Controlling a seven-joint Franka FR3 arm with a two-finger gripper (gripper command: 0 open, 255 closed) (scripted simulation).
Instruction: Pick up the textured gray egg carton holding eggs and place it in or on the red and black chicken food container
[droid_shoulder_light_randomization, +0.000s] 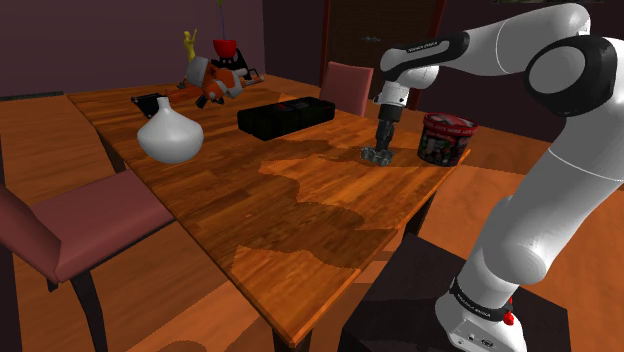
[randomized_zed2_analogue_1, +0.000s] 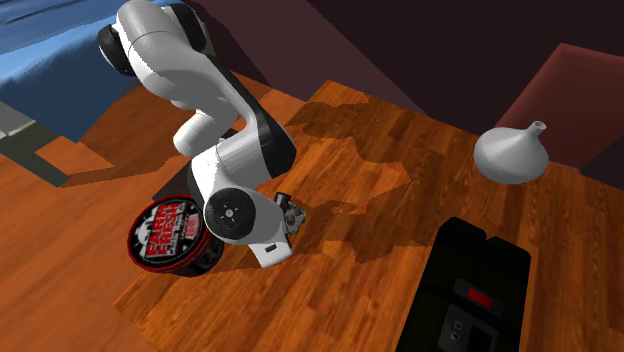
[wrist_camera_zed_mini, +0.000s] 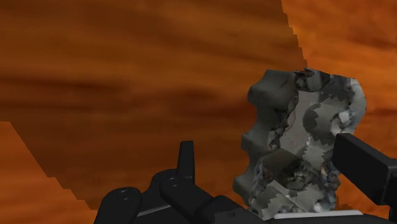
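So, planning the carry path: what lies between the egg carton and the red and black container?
Bare table top between egg carton and container, as the shoulder view shows.

the small, lumpy, mottled gray egg carton (droid_shoulder_light_randomization: 378, 155) sits on the bench (droid_shoulder_light_randomization: 300, 200) near the container (droid_shoulder_light_randomization: 446, 138). the round red and black container stands upright.

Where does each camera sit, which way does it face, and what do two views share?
Shoulder view: beside the stand, looking down over the table; the arm and end effector show.
Second exterior view: high above the table, looking steeply down; the arm shows from above.
Wrist view: on the hand, facing the egg carton and table; black fingers show.
Shared: both exterior views show the vase and the round container.
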